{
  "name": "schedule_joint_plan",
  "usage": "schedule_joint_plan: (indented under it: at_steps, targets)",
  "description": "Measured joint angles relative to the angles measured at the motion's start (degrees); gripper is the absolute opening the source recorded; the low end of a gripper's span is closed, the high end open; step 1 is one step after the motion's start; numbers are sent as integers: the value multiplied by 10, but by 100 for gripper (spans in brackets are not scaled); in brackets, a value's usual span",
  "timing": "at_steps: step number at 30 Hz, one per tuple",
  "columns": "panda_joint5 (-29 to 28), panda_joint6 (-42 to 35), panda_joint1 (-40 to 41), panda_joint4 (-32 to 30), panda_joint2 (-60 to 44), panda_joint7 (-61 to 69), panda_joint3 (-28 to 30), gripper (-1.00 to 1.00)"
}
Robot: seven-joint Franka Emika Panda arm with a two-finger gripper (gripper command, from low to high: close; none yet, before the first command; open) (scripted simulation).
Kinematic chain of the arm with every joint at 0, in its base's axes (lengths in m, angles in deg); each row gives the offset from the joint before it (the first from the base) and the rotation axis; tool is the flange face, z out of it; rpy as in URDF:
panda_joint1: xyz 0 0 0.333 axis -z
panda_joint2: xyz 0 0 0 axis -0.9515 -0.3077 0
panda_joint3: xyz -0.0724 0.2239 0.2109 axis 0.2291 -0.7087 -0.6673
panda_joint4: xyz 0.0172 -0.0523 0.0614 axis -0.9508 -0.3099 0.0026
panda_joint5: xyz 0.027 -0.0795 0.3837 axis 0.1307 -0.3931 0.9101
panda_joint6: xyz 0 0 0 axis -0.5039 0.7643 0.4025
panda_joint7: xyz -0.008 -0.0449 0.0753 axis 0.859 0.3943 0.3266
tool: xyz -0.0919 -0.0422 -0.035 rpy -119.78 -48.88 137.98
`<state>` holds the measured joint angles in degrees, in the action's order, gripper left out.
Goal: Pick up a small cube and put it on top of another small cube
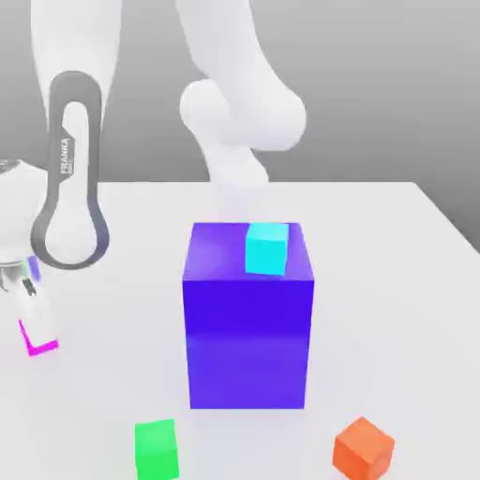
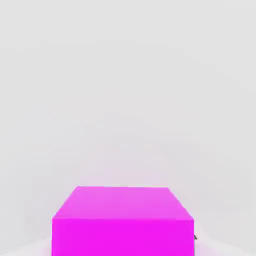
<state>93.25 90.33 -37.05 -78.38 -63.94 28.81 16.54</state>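
Note:
The small magenta cube [image 1: 39, 348] rests on the white table at the exterior view's far left, mostly covered by my gripper [image 1: 34, 323], which has come down over it. In the hand view the cube [image 2: 122, 220] sits close up, and a dark fingertip [image 2: 195, 237] presses against its side edge. The gripper looks shut on the cube, which is still low at table level. A small cyan cube [image 1: 266, 248] lies on top of the big blue-purple block [image 1: 248, 319] in the middle of the table.
A green cube [image 1: 156, 448] and an orange cube [image 1: 363, 446] lie near the table's front edge. The tall blue-purple block stands between my gripper and the exterior view's right. The arm's white links rise behind the block.

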Motion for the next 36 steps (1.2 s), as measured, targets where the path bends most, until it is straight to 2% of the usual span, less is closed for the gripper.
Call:
schedule_joint_plan:
  at_steps: [3, 8, 34, 36]
  targets:
    - [-67, -42, -26, -14, 60, -48, 39, -100]
    - [-104, -67, -52, -1, 74, -8, 15, -100]
    - [-179, -166, -183, 93, 84, 337, -186, -100]
    - [-183, -153, -190, 98, 66, 351, -194, -100]
